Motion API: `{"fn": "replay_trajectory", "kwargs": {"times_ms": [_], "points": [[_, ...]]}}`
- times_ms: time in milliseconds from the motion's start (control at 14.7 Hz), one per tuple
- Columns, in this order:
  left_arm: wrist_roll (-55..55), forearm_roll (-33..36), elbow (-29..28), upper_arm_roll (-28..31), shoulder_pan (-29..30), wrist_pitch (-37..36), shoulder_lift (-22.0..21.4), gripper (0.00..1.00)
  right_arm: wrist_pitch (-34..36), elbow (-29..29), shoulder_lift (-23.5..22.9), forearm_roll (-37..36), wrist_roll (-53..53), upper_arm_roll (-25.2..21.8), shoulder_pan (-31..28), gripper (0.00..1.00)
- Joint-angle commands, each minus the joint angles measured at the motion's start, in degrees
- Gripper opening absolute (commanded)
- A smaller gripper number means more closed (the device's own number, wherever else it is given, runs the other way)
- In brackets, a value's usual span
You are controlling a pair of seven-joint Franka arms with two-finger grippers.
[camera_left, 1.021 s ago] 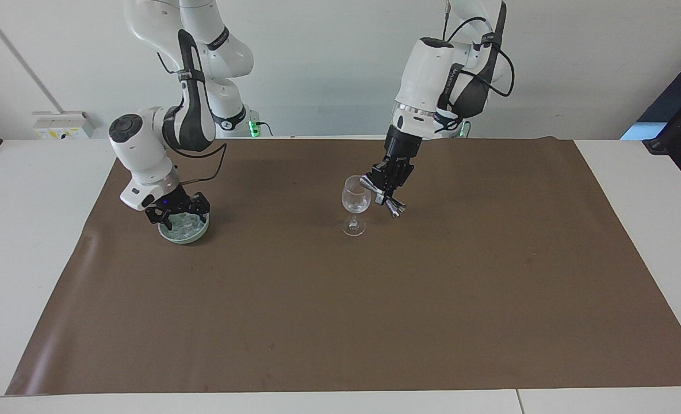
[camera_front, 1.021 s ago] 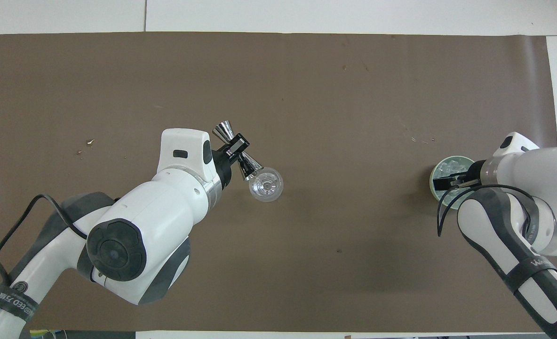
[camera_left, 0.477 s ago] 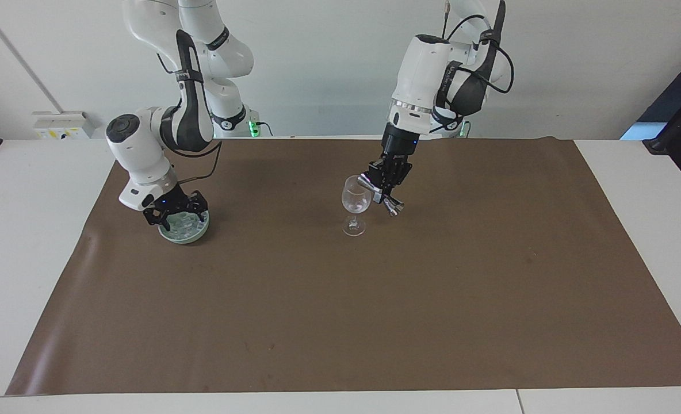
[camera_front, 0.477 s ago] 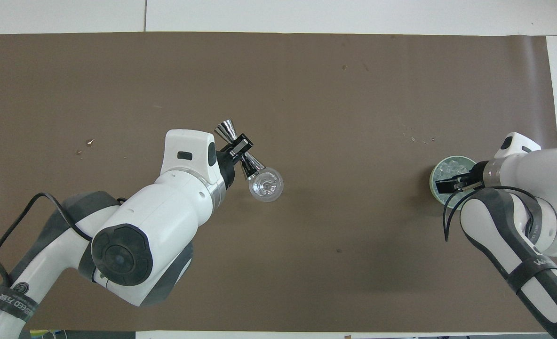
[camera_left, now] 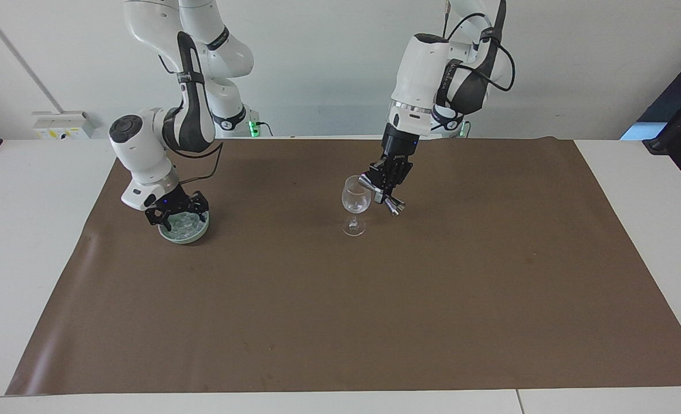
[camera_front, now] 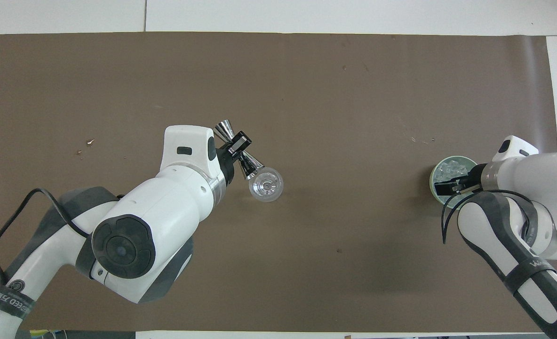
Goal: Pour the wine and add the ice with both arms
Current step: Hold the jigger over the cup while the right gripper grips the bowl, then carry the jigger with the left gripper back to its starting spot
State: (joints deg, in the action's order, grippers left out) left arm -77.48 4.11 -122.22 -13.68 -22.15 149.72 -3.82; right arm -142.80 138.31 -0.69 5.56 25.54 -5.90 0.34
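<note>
A clear stemmed glass (camera_left: pixel 355 201) (camera_front: pixel 266 184) stands upright mid-mat. My left gripper (camera_left: pixel 384 191) (camera_front: pixel 237 147) is shut on the waist of a shiny metal jigger (camera_left: pixel 395 208) (camera_front: pixel 251 167). The jigger is tilted, with one end at the glass's rim. No wine shows; the glass looks clear. A heap of ice (camera_left: pixel 186 221) (camera_front: pixel 453 166) fills a pale green bowl (camera_left: pixel 200 232) (camera_front: pixel 433 181) toward the right arm's end of the table. My right gripper (camera_left: pixel 176 210) (camera_front: pixel 450 186) hangs open just over the ice, fingers pointing down into the bowl, with nothing seen between them.
A brown mat (camera_left: pixel 340 310) covers most of the white table (camera_left: pixel 35 190). A few small specks (camera_front: pixel 89 141) lie on the mat toward the left arm's end. A white socket box (camera_left: pixel 64 123) sits by the wall near the right arm's base.
The left arm's wrist has barely moved, and the jigger stays at the glass's rim. The right gripper has shifted slightly over the bowl, still open.
</note>
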Motion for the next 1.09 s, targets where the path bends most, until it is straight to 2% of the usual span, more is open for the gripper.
{"fn": "replay_trajectory", "kwargs": {"times_ms": [0,136,408,613,817,1021], "points": [[-5.04,0.72,4.53,0.14,0.18,-6.18,1.98,0.00,-1.17,1.35,0.87,1.21,2.15,0.19,-1.21,1.00],[-6.79,-1.19,4.97,0.40,0.18,-8.39,1.89,0.00,-1.34,1.96,0.95,1.21,2.15,0.19,-1.22,1.00],[-8.30,-15.94,5.94,0.67,3.60,-10.75,2.15,0.00,-1.87,2.32,0.95,1.21,2.67,0.19,-1.31,0.99],[-7.42,-26.40,9.97,0.67,10.61,-18.48,3.56,0.00,-1.78,2.32,0.95,1.21,2.50,0.19,-1.22,0.89],[-6.45,-34.59,9.46,0.67,16.86,-20.52,3.30,0.00,-1.78,2.32,0.95,1.21,2.67,0.19,-1.31,0.82],[-4.79,-41.97,9.46,0.67,25.64,-25.61,2.86,0.00,-1.78,2.32,0.95,1.12,2.68,0.28,-1.31,0.77]]}}
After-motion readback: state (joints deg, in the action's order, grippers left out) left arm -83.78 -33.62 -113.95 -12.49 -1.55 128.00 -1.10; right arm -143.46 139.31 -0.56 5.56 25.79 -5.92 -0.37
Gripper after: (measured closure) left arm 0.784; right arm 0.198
